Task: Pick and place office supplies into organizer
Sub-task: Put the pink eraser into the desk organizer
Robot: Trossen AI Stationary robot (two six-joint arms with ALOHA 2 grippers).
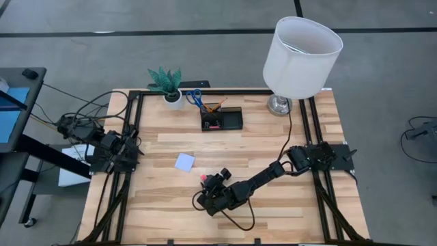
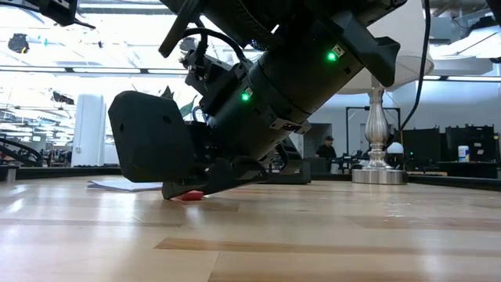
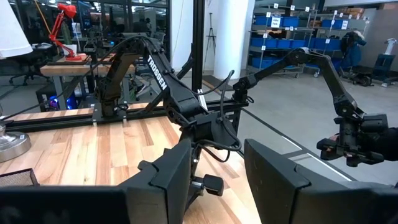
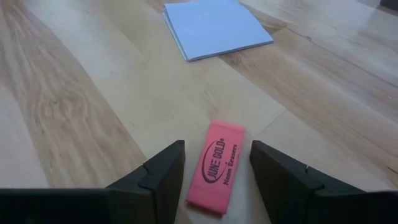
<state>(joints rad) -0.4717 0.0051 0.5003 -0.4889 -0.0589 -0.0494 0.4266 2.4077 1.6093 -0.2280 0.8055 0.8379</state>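
Observation:
A pink eraser [image 4: 219,168] with dark print lies flat on the wood, seen also in the high view [image 1: 203,178] and the low view [image 2: 190,196]. My right gripper [image 4: 216,167] is open and low over the table, with one finger on each side of the eraser and a narrow gap to each. The pale lavender note pad [image 4: 214,26] lies flat just beyond it [image 1: 184,162]. The black organizer [image 1: 221,119] stands near the far edge, with the blue-handled scissors [image 1: 194,96] and orange pens [image 1: 217,104] sticking out of its cup. My left gripper [image 3: 217,180] waits open at the table's left edge [image 1: 130,147].
A white pot with a green plant [image 1: 167,85] stands left of the organizer. A lamp with a white shade [image 1: 300,51] stands at the far right corner. A black frame rail [image 1: 205,91] runs along the table's far and side edges. Bare wood lies between the eraser and the organizer.

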